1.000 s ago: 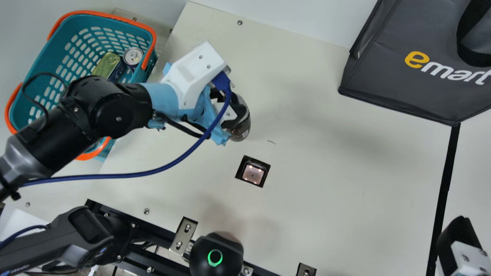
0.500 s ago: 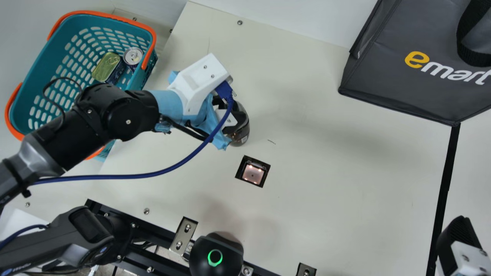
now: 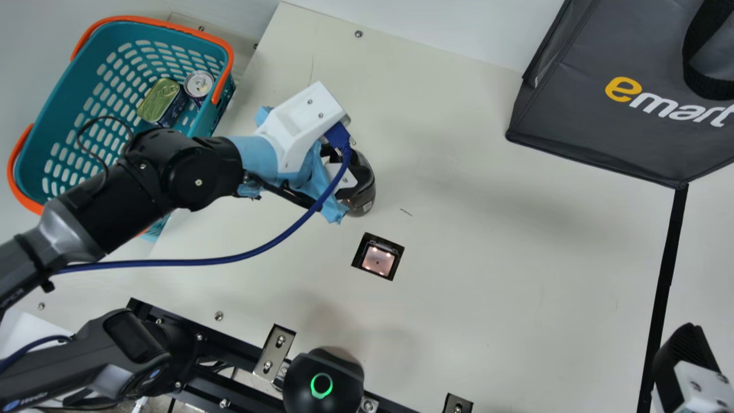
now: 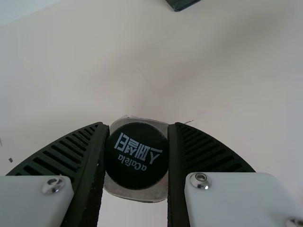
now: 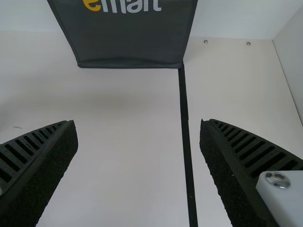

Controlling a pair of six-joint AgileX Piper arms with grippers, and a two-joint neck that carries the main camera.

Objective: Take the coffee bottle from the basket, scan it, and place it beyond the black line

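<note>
Left gripper [image 4: 137,125] has the dark brown coffee bottle with the round black cap [image 4: 136,156], looks like set-down time
The ribbed fingers are pinching it from both sides, just beside the square scanner window with the pinkish glow [image 3: 377,259] and short of it, so I'd call this setting the bottle down. Next move is probably letting go of it, before it goes on past the long black line [image 3: 665,264]. Can't tell if the bottle touches the cream tabletop [image 3: 487,258]. Right gripper [image 5: 138,121] is spread wide, holding nothing. The teal plastic basket with orange handles [image 3: 51,132] has a gold-topped rectangular tin [image 3: 157,100] and a silver-topped round can [image 3: 199,84] side by side, fwiw.
</note>
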